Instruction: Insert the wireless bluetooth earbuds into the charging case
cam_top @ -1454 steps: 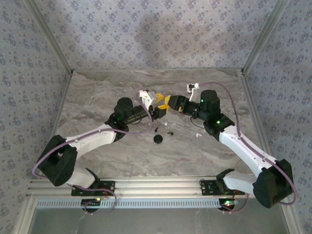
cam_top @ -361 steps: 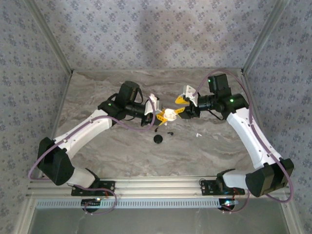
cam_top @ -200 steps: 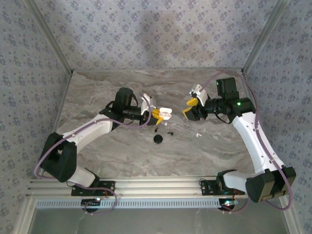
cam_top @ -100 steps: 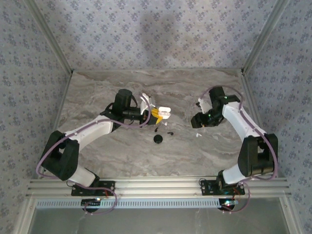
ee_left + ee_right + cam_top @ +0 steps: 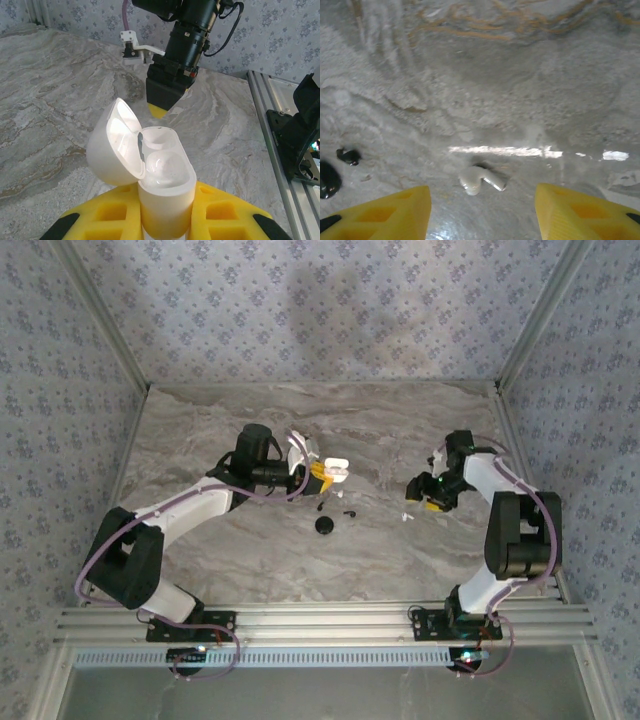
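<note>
Right gripper [image 5: 482, 212] has dropped low, spread wide over a white earbud [image 5: 479, 180], fingers [image 5: 380, 212] cut off at the bottom edge; left gripper [image 5: 165, 225] clamps the open-lidded charging case [image 5: 162, 180].

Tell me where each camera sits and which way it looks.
Top external: above and behind, looking down on the table; left arm and right arm show.
Left wrist: on the left arm, facing the open charging case in the left gripper, the right gripper beyond.
Right wrist: facing down at a white earbud; its yellow fingers show.
Shared: top and left wrist both show the charging case.
</note>
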`<state>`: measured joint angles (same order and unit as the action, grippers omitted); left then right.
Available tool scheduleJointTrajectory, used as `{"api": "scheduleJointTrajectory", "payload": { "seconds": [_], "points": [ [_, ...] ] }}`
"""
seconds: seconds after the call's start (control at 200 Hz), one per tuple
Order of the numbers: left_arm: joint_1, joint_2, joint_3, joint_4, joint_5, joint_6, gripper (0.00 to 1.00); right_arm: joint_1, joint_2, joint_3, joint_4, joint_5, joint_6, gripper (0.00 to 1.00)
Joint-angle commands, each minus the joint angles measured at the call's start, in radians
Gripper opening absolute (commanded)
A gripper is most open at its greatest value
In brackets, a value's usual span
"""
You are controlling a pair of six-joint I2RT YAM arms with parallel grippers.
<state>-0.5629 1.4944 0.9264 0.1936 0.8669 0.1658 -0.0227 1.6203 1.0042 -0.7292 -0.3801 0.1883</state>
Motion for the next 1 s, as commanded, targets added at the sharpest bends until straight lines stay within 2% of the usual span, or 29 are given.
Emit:
{"api": "scheduleJointTrajectory", "payload": {
  "seconds": [0.0, 0.48, 0.765, 0.994],
  "points": [
    [0.003, 0.012, -0.006, 0.037, 0.003, -0.003, 0.19, -0.007, 0.018, -0.018, -0.008, 0.014, 0.034, 0.59],
    [0.003, 0.019, -0.001, 0.031, -0.003, -0.003, 0.19, 0.016, 0.054, -0.064, 0.007, 0.018, 0.037, 0.55],
    [0.003, 0.017, 0.0, 0.023, -0.007, 0.002, 0.19, 0.052, 0.058, 0.003, 0.004, 0.022, 0.023, 0.55],
    [0.004, 0.011, 0.0, 0.015, -0.012, 0.004, 0.19, 0.071, 0.129, 0.054, 0.024, -0.018, 0.005, 0.54]
  ]
}}
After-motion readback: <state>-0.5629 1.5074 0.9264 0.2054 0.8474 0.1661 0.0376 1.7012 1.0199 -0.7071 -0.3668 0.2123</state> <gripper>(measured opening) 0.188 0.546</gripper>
